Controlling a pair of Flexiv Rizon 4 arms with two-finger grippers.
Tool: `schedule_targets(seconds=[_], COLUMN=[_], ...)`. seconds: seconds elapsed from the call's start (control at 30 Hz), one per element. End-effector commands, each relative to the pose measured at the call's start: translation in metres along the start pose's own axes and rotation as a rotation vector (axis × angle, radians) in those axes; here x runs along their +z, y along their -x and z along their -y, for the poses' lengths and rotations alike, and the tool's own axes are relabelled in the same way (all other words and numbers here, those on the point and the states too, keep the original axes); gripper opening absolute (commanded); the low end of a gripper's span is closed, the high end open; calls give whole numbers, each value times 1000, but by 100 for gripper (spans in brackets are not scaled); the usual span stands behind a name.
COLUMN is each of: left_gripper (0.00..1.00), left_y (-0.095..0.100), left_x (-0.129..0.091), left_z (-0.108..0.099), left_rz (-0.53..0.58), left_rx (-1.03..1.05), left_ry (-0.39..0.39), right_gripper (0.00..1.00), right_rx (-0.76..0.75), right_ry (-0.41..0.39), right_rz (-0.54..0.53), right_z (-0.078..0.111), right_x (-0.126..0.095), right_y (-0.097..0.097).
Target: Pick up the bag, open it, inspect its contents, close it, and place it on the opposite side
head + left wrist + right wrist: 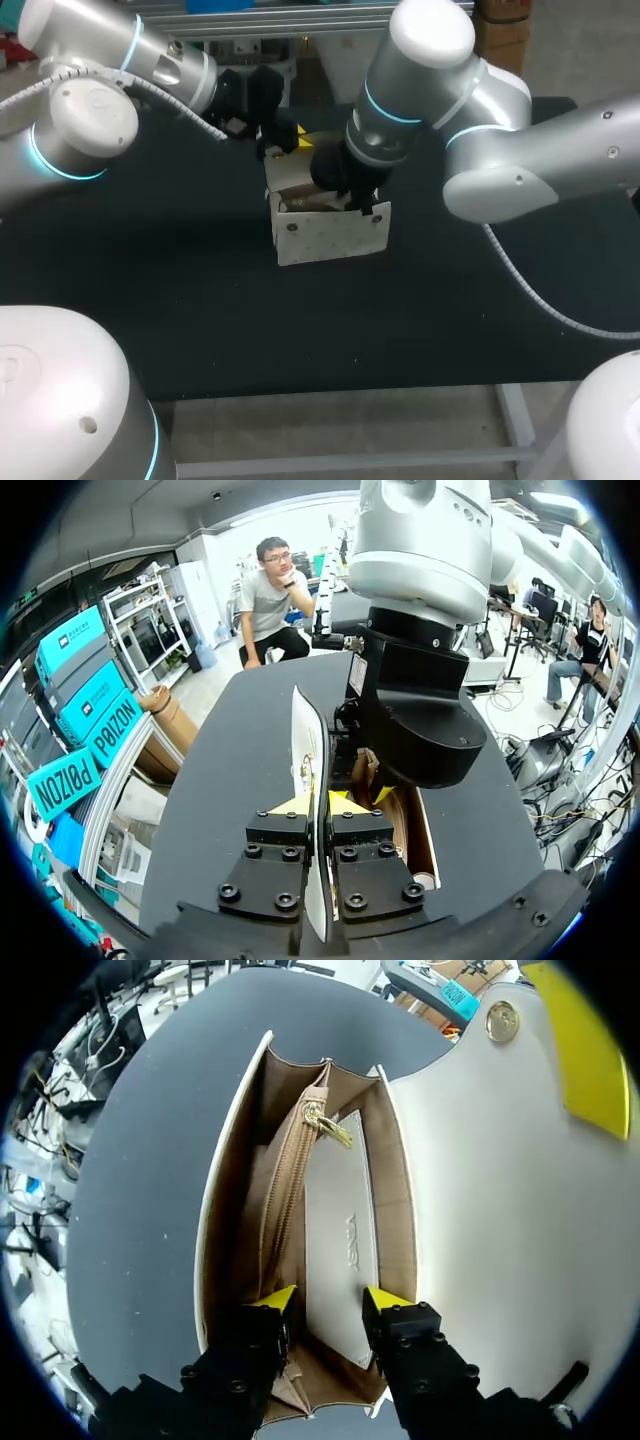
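The white handbag (330,232) stands upright mid-table (180,300), its mouth open. The left claw (322,805) is pressed together on the thin flap (304,735), holding it up at the far side. The right claw (330,1302) hangs spread over the tan lining, at the far end from the zip pull (328,1125). The bag looks light, with stiffish walls and a floppy flap, so flap or rim seem the places to grip. Bare table lies left and right, and the near edge is well apart.

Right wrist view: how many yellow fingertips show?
3. Two are the right gripper's, over the open bag; one, the left gripper's, at the flap by the snap; its mate is hidden.
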State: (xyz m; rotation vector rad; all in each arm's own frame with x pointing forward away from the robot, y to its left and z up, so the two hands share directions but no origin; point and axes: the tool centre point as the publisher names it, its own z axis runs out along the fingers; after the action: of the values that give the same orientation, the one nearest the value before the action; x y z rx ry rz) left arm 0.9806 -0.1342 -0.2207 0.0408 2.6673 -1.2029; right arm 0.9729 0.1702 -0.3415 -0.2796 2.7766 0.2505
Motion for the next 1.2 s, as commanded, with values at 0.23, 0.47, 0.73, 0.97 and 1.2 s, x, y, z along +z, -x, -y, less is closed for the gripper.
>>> schedule_targets(seconds=[0.23, 0.47, 0.73, 0.97, 1.2], left_gripper=[0, 0, 0, 0, 0], left_y=[2, 3, -3, -7, -7], left_x=[6, 6, -4, -13, -5], left_z=[1, 6, 19, 34, 32], left_rz=[-12, -5, 5, -56, -175], left_rx=[0, 3, 2, -66, -101], left_ry=[0, 5, -7, -21, -9], right_gripper=[0, 0, 0, 0, 0], right_rx=[-7, 1, 13, 9, 8], right_ry=[20, 22, 12, 10, 6], right_rz=[192, 340, 475, 549, 576], right_z=[1, 3, 7, 8, 9], right_x=[-27, -57, -98, -132, -143], right_y=[-3, 2, -2, -19, -41])
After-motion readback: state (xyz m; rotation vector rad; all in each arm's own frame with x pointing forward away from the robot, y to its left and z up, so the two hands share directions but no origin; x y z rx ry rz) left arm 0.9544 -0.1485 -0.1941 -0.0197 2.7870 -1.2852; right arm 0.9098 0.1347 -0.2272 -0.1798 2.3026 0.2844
